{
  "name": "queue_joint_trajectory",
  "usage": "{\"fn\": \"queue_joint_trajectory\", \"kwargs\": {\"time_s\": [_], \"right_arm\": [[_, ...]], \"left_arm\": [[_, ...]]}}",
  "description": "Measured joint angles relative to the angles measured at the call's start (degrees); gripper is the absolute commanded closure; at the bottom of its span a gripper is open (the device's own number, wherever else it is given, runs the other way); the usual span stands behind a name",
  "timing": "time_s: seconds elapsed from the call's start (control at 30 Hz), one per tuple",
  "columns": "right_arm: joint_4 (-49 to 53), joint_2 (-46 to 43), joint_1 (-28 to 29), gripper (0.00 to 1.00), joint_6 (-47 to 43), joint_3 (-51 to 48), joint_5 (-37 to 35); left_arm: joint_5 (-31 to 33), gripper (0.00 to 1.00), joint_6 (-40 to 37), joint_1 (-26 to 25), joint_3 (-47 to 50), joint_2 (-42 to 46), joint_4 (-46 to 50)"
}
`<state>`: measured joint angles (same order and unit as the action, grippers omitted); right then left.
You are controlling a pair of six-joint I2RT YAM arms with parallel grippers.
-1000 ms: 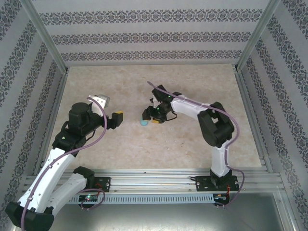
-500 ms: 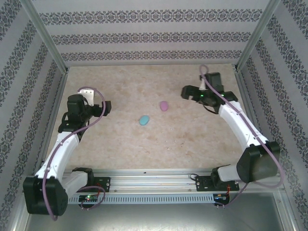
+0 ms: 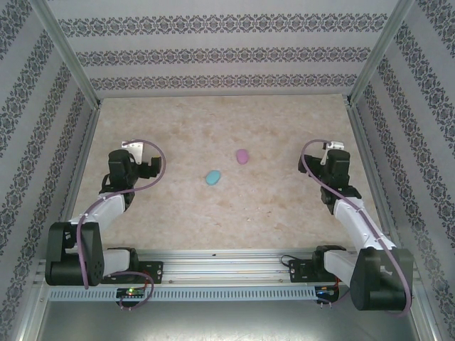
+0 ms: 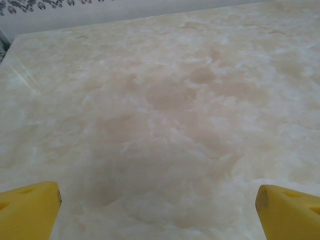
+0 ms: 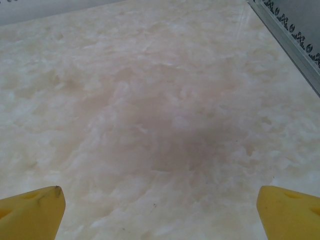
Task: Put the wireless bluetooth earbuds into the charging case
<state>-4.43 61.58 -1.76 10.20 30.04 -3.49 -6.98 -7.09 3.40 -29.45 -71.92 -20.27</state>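
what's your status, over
Left gripper open, empty; right gripper open, empty. Blue case and pink case lie apart mid-table, untouched. Earbuds inside or not: cannot tell. Bare table between grippers and cases.

Posture: the left arm [image 3: 99,209] is folded close to its base, forearm angled along the left side; the right arm [image 3: 359,220] mirrors it on the right. State: the left gripper [image 4: 159,200] has its jaws spread wide and holds nothing; the right gripper [image 5: 160,200] likewise.

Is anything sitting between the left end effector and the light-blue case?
Nothing visible. Bare table lies between the left end effector and the light-blue case; the pink case sits farther right, off that line.
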Motion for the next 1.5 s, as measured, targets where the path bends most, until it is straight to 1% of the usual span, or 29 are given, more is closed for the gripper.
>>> {"fn": "queue_joint_trajectory", "kwargs": {"time_s": [0.2, 0.33, 0.47, 0.6, 0.7, 0.77, 0.87, 0.93, 1.07, 1.2, 1.3, 1.43, 1.5], "right_arm": [[-16.0, 3.6, 0.0, 0.02, -0.2, -8.4, -0.6], [-26.0, 6.8, 0.0, 0.02, -1.0, -13.5, -2.6], [-34.0, 10.5, 0.0, 0.02, -1.5, -14.6, -4.4], [-42.9, 16.5, -0.1, 0.02, -2.1, -14.5, -3.5], [-47.5, 21.6, 0.0, 0.02, -3.1, -14.5, -2.8], [-50.8, 24.9, 0.2, 0.02, -3.5, -14.4, -2.5], [-50.1, 25.4, 0.6, 0.02, -4.3, -13.8, -2.3], [-49.6, 25.4, 1.4, 0.02, -4.9, -12.4, -2.9], [-48.7, 25.4, 3.1, 0.02, -6.0, -9.5, -3.7], [-48.3, 25.4, 3.4, 0.02, -6.2, -9.4, -4.2], [-48.0, 25.4, 3.4, 0.02, -6.3, -9.4, -4.4], [-48.0, 25.4, 3.4, 0.02, -6.4, -9.4, -4.5], [-48.0, 25.4, 3.4, 0.02, -6.4, -9.4, -4.5]], "left_arm": [[3.0, 0.0, 1.6, 0.0, 1.7, -0.1, -5.1], [3.4, 0.0, 2.6, 0.0, 6.1, -0.1, -9.1], [3.6, 0.0, 2.9, 0.0, 10.8, -0.1, -13.3], [1.7, 0.0, 3.0, 0.0, 10.8, -0.5, -15.3], [0.2, 0.0, 4.5, 0.1, 10.4, -3.6, -19.4], [-0.6, 0.0, 5.6, 0.1, 10.5, -8.2, -24.8], [-1.2, 0.0, 6.5, 0.0, 10.9, -15.5, -31.6], [-1.1, 0.0, 7.0, 0.0, 11.1, -18.8, -33.6], [1.4, 0.0, 7.6, -0.4, 10.1, -19.3, -33.0], [4.3, 0.0, 7.6, -2.0, 8.1, -19.3, -33.0], [5.0, 0.0, 7.6, -2.2, 8.0, -19.3, -32.9], [3.6, 0.0, 7.2, -2.2, 8.5, -19.3, -33.5], [1.1, 0.0, 6.4, -2.2, 9.5, -19.3, -34.9]]}}
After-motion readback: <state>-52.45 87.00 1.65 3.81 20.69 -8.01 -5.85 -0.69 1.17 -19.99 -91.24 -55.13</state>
